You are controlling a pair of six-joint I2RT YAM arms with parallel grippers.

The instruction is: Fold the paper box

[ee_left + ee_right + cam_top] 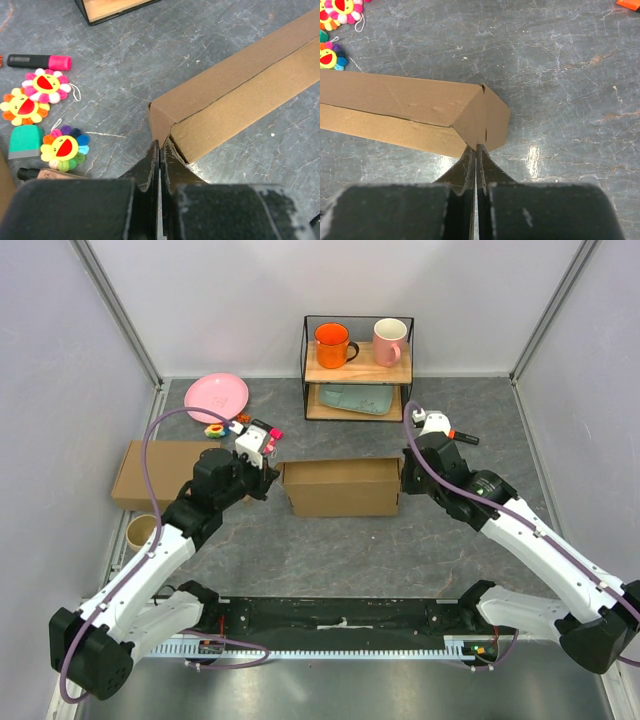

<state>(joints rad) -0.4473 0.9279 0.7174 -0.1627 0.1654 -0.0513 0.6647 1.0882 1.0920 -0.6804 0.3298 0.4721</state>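
Observation:
The paper box (340, 487) is a brown cardboard mailer, closed up into a long box shape over the middle of the table. My left gripper (272, 478) is at its left end. In the left wrist view the jaws (161, 147) are shut, with their tips against the box's end corner (162, 120). My right gripper (404, 472) is at the box's right end. In the right wrist view it (476, 148) is shut, with its tips touching the lower edge of the end flap (487, 120). Each pair of jaws pinches the cardboard, holding the box up off the table.
A second brown box (160, 472) lies at the left, with a cup (142, 531) near it. A pink plate (217, 397), flower toys (47, 85) and markers (40, 61) lie behind my left gripper. A wire shelf (358, 368) with mugs stands at the back.

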